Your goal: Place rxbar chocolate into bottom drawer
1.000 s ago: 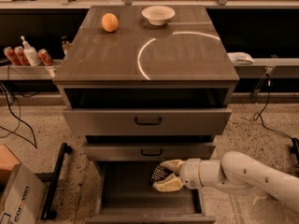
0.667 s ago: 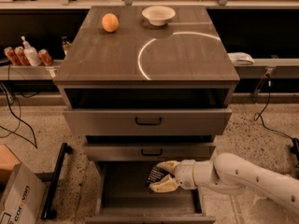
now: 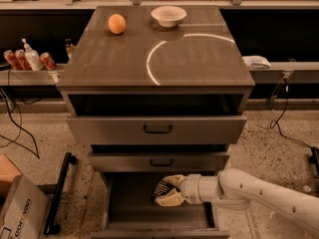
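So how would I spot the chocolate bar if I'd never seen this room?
Find the grey cabinet with three drawers and look into the open bottom drawer. There the gripper on the white arm holds the rxbar chocolate between its fingers: small, flat and black with pale lettering, unlike the round orange on top.

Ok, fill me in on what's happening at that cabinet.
The robot's arm reaches in from the right, and its pincer sits inside the open bottom drawer. The pincer is closed on the rxbar chocolate, so the bar has not yet been let go. I cannot tell whether the bar touches the drawer floor. The two drawers above are pulled partly out. An orange and a white bowl sit untouched on the cabinet top.
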Tool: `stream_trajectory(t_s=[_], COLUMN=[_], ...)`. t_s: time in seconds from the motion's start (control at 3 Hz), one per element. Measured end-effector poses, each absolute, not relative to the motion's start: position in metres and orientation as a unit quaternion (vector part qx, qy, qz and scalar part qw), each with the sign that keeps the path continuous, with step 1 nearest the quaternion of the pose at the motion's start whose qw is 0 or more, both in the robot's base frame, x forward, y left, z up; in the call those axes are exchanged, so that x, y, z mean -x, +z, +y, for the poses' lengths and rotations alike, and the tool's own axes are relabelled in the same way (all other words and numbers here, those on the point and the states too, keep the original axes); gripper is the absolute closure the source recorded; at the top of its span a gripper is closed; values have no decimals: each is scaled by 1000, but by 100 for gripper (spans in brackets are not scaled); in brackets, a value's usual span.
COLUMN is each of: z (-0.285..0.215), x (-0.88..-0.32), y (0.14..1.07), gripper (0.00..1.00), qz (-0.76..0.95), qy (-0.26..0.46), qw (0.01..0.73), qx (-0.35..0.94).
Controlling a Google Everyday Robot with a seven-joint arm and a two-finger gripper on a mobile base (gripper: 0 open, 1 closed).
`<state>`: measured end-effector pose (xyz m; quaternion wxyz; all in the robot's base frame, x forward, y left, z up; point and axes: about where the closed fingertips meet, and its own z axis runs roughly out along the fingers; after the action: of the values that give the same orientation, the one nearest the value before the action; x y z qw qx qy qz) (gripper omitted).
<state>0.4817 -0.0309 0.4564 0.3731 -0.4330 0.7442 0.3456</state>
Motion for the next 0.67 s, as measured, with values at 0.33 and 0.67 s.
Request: stream_trajectory(t_s=[0.33, 0.67], z=[-30, -31], x=[-490, -498], y=[421, 398], gripper=[100, 100], qz=[752, 756], qy=[357, 364], qw=[370, 364], qx=[414, 403])
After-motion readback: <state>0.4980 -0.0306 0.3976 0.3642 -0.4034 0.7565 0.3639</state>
